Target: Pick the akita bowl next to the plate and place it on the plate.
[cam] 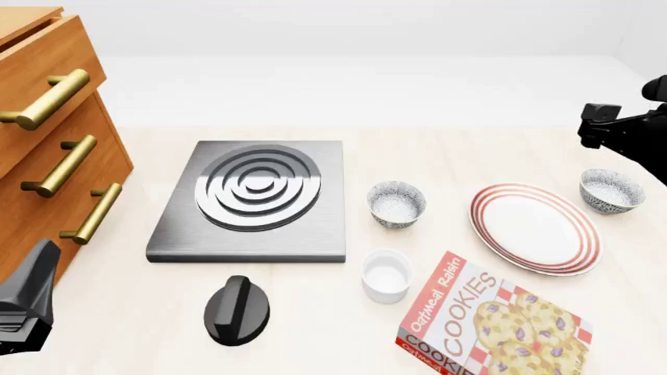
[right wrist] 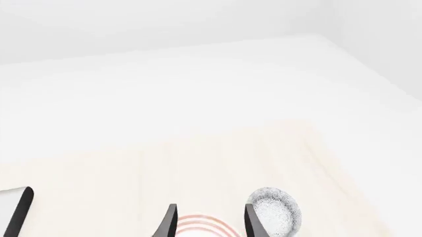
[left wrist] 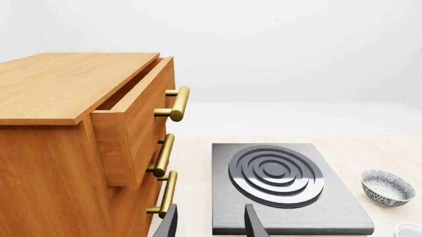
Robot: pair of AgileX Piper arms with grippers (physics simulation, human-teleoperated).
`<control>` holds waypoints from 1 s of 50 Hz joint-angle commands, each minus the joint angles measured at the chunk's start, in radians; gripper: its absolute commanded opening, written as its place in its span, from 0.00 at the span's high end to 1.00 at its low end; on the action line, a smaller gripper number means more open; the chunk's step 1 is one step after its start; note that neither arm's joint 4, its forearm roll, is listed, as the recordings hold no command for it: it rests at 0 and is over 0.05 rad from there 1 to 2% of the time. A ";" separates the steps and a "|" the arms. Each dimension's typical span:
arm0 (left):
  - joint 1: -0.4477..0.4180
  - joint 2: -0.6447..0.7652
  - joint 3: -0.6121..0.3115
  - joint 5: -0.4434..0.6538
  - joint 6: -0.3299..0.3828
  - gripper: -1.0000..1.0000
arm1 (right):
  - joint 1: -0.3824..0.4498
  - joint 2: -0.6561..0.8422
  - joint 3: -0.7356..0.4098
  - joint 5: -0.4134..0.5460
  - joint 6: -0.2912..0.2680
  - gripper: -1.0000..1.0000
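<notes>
right gripper (right wrist: 207, 222): fingers were seen parted with a narrow gap, nothing held between them; it was raised above the table's far right side, over the plate's (cam: 536, 228) far edge. left gripper (left wrist: 211, 224): fingers likewise parted, nothing held, near the table's front left corner beside the wooden drawer cabinet (cam: 47, 125).

akita bowl (cam: 611, 191): speckled outside, speckled grey inside too, upright on the table just beside the plate's right rim, apart from both grippers. plate: white with red rings, bare, lying flat right of centre.

second speckled bowl (cam: 397, 204): upright between the stove plate (cam: 255, 199) and the plate, near the plate's left rim.

white ramekin (cam: 387, 275): in front of the second bowl, just left of the cookie box (cam: 490, 320).

cookie box: red, lying flat at the front, below the plate.

stove plate: grey slab with concentric rings, left of centre. black knob (cam: 239, 310): in front of it.

cabinet: top drawer seen pulled partly out, brass handles (left wrist: 173, 103).
</notes>
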 commanded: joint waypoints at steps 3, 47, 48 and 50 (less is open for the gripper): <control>0.000 0.000 0.000 0.000 0.000 0.00 | -0.025 0.054 -0.047 0.021 0.022 0.00; 0.000 0.000 0.000 0.000 0.000 0.00 | -0.099 0.204 -0.187 0.079 0.084 0.00; 0.000 0.000 0.000 0.000 0.000 0.00 | -0.101 0.210 -0.190 0.080 0.086 0.00; 0.000 0.000 0.000 0.000 0.000 0.00 | -0.104 0.215 -0.194 0.080 0.086 0.00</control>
